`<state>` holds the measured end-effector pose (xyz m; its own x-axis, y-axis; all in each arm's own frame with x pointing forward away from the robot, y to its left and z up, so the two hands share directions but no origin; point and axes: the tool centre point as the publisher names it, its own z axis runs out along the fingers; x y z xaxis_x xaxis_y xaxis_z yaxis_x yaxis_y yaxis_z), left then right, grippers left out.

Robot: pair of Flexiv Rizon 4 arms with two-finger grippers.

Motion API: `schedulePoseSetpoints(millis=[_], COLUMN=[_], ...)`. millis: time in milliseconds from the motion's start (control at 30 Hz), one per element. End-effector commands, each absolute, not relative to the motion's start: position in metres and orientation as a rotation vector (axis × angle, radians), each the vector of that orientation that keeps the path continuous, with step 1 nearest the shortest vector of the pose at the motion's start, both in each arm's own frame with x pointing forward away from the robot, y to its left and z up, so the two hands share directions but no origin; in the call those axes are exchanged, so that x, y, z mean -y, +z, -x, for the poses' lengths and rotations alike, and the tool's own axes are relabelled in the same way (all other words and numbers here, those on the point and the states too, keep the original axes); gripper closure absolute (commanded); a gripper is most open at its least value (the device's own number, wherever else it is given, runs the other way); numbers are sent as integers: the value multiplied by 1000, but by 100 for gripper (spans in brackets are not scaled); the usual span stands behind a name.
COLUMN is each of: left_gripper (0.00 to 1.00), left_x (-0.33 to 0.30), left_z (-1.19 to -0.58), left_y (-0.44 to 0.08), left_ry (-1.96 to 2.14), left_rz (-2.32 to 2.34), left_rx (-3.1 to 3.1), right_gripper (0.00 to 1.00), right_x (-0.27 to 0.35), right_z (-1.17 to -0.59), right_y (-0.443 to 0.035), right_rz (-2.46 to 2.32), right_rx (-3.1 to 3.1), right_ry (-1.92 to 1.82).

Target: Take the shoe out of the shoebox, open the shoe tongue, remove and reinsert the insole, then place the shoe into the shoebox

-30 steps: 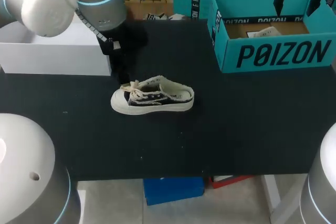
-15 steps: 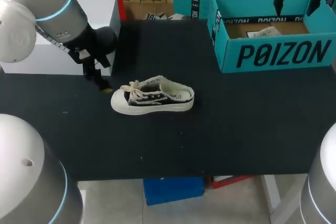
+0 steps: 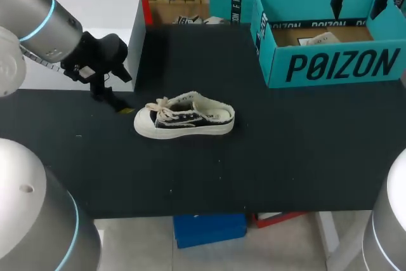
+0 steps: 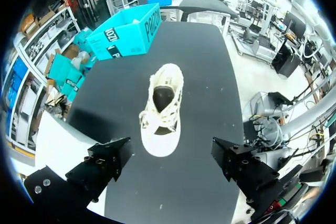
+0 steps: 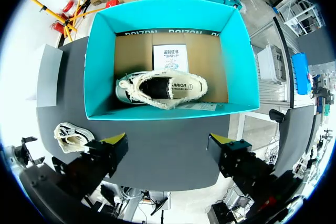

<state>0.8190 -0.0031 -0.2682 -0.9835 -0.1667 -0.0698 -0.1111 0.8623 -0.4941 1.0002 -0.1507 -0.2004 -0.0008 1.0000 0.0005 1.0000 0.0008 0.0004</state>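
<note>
Looking down from the head camera, you see the shoe (image 3: 184, 117) standing on its sole near the middle of the black table (image 3: 285, 157), outside the box, with its laced toe toward your left arm's side and its open heel toward the right; the left gripper (image 3: 113, 98) hangs well above the table toward the toe's side, not touching it, in front of a white box (image 3: 82, 36) that stands on the table's far left; in the left wrist view the shoe (image 4: 163, 109) lies straight ahead of that gripper (image 4: 170, 157), toe nearest, and the two fingers stand wide apart with nothing between them, so that claw is open and holds nothing; the dark inside of the shoe shows, but you cannot tell how the insole sits; the teal shoebox (image 3: 330, 68) stands open at the table's far right, well apart from the shoe, and the right gripper (image 3: 359, 1) hangs above its far wall; from the right wrist view that gripper (image 5: 167, 148) has its fingers spread wide and empty above the shoebox (image 5: 100, 66), where a second shoe (image 5: 160, 88) rests on the cardboard floor beside a white card (image 5: 170, 57); the shoe (image 5: 72, 136) on the table shows off to the side of the box.
</note>
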Motion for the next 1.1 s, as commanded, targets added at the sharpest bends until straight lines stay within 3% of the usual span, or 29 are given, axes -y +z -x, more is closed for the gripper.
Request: schedulePoseSetpoints(millis=[33, 467, 900, 1100], left_gripper=[0, 0, 0, 0], left_x=[0, 0, 0, 0], left_z=[-817, -817, -817, -817], left_y=[-271, -271, -271, -271], left_ry=[-842, -842, -842, -842], left_rz=[212, 212, 212, 212], left_rx=[-2894, -2894, -2894, -2894], right_gripper=[0, 0, 0, 0], right_x=[154, 119, 86, 86], right_z=[-999, -954, -894, -894], right_y=[-196, -157, -171, -171], right_rz=[2212, 1513, 498, 498], right_rx=[2230, 2923, 3298, 3298], right_ry=[21, -206, 133, 133])
